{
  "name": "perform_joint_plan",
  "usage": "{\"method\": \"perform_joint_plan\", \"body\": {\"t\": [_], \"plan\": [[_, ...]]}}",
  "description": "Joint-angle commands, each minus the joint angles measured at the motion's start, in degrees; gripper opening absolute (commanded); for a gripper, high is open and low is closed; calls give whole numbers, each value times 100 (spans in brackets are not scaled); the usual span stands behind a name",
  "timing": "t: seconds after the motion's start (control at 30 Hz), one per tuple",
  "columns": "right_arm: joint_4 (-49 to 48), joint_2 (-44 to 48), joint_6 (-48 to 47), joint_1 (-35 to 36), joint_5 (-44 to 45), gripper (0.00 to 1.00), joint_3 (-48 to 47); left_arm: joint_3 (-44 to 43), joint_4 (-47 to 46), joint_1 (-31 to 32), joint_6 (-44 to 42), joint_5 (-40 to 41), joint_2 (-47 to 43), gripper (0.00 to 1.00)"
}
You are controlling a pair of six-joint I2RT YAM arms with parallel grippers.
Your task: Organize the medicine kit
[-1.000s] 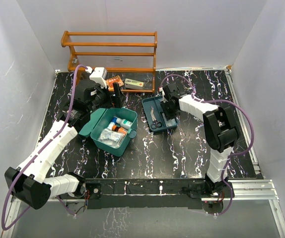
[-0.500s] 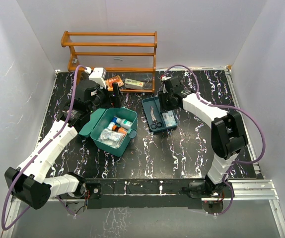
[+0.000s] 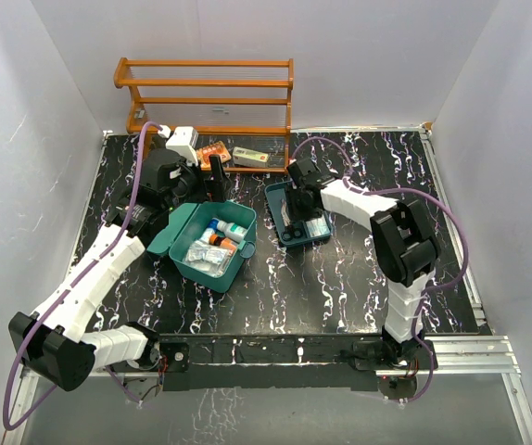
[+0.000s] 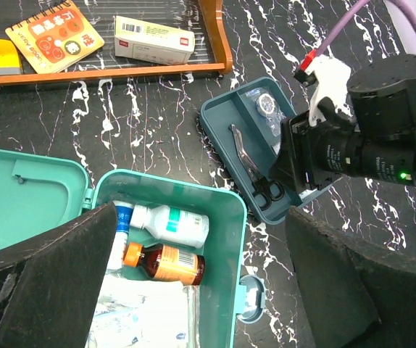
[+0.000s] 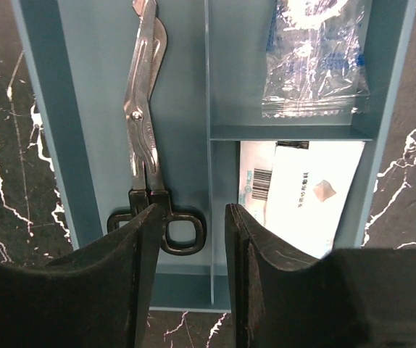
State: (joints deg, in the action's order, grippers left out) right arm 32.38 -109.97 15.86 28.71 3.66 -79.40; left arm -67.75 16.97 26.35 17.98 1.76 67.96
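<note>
Judging from bottles (image 4: 170,223) lodged in the open medicine kit (image 3: 212,243) just 9 o'clock of bench (image 3: 340,278) centre, the task is deemed partway, scissors (image 5: 143,130) being left in the tray (image 5: 38,109) at its 2 o'clock beneath closing right fingers (image 5: 266,261), left fingers (image 4: 41,283) released.

White segmented arms (image 3: 99,269), black joints (image 3: 410,243) (purple cables (image 4: 347,25) alongside)

White walls (image 3: 201,28); black marbled table (image 3: 359,278); orange rack (image 3: 206,65).

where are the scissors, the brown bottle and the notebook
scissors (image 5: 143,138): right wrist view, on the blades above the pivot
brown bottle (image 4: 170,263): left wrist view, on its label
notebook (image 4: 56,35): left wrist view, on its cover
</note>
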Motion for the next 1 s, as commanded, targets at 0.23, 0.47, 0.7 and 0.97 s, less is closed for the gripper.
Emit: {"method": "perform_joint_plan", "body": {"t": [0.23, 0.47, 0.7, 0.97], "plan": [[-304, -476, 226, 86, 348, 25, -515, -265, 121, -26, -21, 117, 2, 99], [-329, -696, 295, 128, 639, 20, -566, -278, 275, -23, -1, 275, 91, 99], [-306, -810, 627, 168, 1348, 7, -509, -519, 822, -20, -75, 542, 392, 99], [-373, -716, 718, 172, 1496, 0, -463, -362, 1798, -458, 38, 929, 453, 99]]}}
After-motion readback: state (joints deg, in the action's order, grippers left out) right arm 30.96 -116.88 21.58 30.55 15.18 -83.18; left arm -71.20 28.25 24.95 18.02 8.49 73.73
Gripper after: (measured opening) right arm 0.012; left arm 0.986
